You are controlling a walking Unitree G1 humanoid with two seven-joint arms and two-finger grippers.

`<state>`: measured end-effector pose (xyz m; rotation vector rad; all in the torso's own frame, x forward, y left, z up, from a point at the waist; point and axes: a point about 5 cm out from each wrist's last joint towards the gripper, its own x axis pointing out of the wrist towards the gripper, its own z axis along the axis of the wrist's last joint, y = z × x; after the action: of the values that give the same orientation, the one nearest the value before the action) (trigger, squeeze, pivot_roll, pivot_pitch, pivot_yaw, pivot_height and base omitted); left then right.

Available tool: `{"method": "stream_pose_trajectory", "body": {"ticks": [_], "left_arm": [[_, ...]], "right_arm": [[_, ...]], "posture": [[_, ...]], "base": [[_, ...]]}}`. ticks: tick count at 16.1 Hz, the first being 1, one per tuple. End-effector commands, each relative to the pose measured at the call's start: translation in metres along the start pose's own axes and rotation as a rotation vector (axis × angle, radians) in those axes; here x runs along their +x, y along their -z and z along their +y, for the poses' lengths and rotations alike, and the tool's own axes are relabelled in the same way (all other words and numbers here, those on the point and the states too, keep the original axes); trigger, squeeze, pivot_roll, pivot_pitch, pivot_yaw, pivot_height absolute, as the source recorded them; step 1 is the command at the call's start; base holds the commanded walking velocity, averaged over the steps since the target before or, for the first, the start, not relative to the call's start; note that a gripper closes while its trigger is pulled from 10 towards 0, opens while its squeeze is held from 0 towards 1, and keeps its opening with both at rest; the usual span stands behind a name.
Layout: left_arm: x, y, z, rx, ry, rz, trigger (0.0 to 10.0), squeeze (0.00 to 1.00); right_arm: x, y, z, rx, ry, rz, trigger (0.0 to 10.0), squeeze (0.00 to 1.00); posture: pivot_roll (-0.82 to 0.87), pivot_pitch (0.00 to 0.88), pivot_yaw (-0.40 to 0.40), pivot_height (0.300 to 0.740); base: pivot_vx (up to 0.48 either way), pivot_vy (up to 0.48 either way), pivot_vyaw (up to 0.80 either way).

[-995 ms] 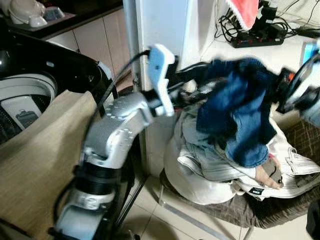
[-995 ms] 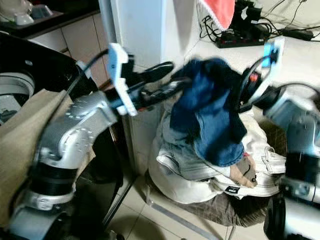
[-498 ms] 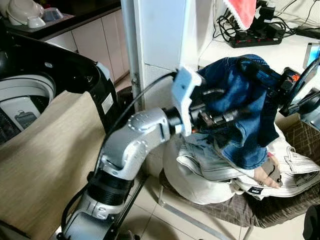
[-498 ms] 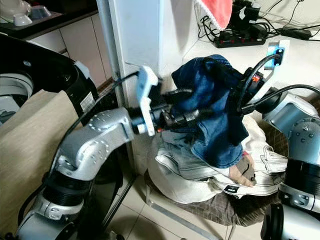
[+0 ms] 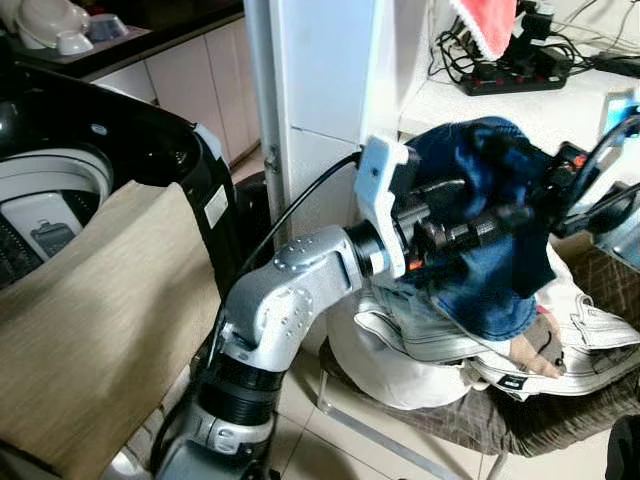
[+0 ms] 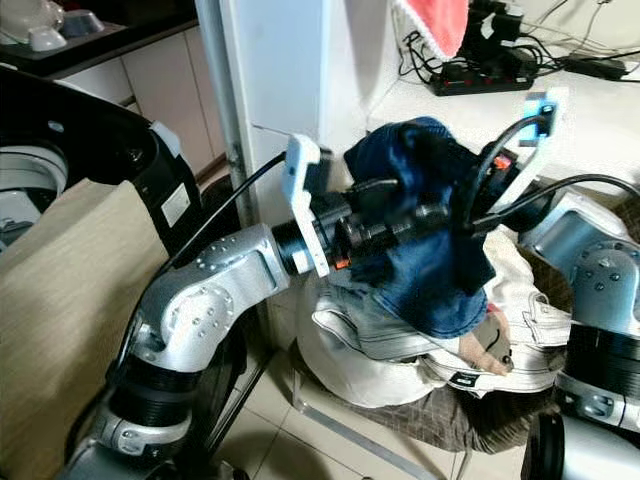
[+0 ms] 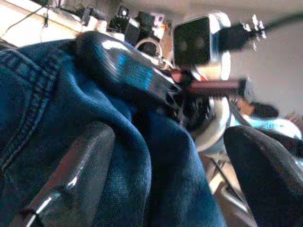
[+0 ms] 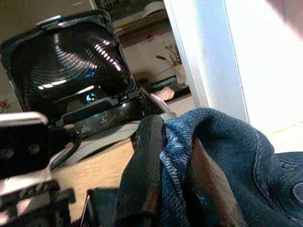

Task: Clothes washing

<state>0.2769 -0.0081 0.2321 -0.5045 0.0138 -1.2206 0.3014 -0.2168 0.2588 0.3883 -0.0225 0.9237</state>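
Jeans (image 5: 490,230) pinched by right claw (image 8: 173,175), lifted.

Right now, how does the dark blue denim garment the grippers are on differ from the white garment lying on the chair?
The denim garment is dark blue; the white garment is pale with dark seams. The denim garment is lifted, hanging bunched between the left gripper and the right gripper, whose fingers pinch its fold; the white garment lies slumped on the chair, touched by neither gripper. The left gripper's fingers stand spread around the denim. Both are laundry.
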Motion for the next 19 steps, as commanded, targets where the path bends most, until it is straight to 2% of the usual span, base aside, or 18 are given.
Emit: {"method": "stream_pose_trajectory", "body": {"ticks": [1,2,3,5,7,10,11,14,15,16,19], "left_arm": [[0.002,-0.003,-0.001,-0.061,-0.006,-0.032,10.0,0.0],[0.002,-0.003,0.003,-0.053,-0.036,-0.011,10.0,0.0],[0.002,0.0,0.006,0.016,-0.065,0.038,10.0,0.0],[0.002,0.007,0.011,0.079,-0.131,0.118,10.0,0.0],[0.003,0.011,0.012,0.104,-0.175,0.157,10.0,0.0],[0.005,0.014,0.011,0.057,-0.191,0.153,10.0,0.0],[0.007,0.013,0.009,0.018,-0.174,0.13,10.0,0.0],[0.005,0.017,0.01,0.042,-0.191,0.149,10.0,0.0],[0.005,0.018,0.011,0.053,-0.205,0.159,7.4,0.0],[0.004,0.019,0.014,0.053,-0.231,0.161,0.0,0.0],[0.002,0.017,0.018,0.027,-0.25,0.144,0.0,0.0]], "right_arm": [[0.003,-0.004,0.007,-0.042,-0.021,0.007,0.0,0.0],[0.004,-0.001,0.007,-0.058,-0.011,0.034,0.0,0.0],[0.005,0.0,0.006,-0.067,-0.004,0.045,0.0,0.0],[0.01,0.001,0.005,-0.087,0.028,0.047,0.0,0.0],[0.017,0.002,0.003,-0.095,0.08,0.04,0.0,0.0],[0.022,0.005,0.004,-0.089,0.086,0.035,0.0,0.0],[0.024,0.008,0.006,-0.086,0.079,0.038,0.0,0.0],[0.029,0.01,0.011,-0.079,0.066,0.031,0.0,0.0],[0.029,0.01,0.011,-0.078,0.064,0.028,0.0,0.0],[0.03,0.009,0.012,-0.078,0.061,0.023,0.0,0.0],[0.031,0.009,0.012,-0.079,0.059,0.023,0.0,0.0]], "posture": [[-0.13,0.0,0.028,0.74],[-0.13,0.0,0.028,0.74],[-0.13,0.0,0.027,0.74],[-0.13,0.0,0.029,0.74],[-0.13,0.0,0.032,0.74],[-0.14,0.0,0.033,0.74],[-0.14,0.0,0.033,0.74],[-0.14,0.0,0.032,0.74],[-0.14,0.0,0.032,0.74],[-0.14,0.0,0.032,0.74],[-0.14,0.0,0.029,0.74]], "base": [[0.0,0.0,0.0],[0.0,0.0,0.0],[0.0,0.0,0.0],[0.0,0.0,0.0],[0.0,0.0,0.0],[0.0,0.0,0.0],[0.0,0.0,0.0],[0.0,0.0,0.0],[0.0,0.0,0.0],[0.0,0.0,0.0],[0.0,0.0,0.0]]}}
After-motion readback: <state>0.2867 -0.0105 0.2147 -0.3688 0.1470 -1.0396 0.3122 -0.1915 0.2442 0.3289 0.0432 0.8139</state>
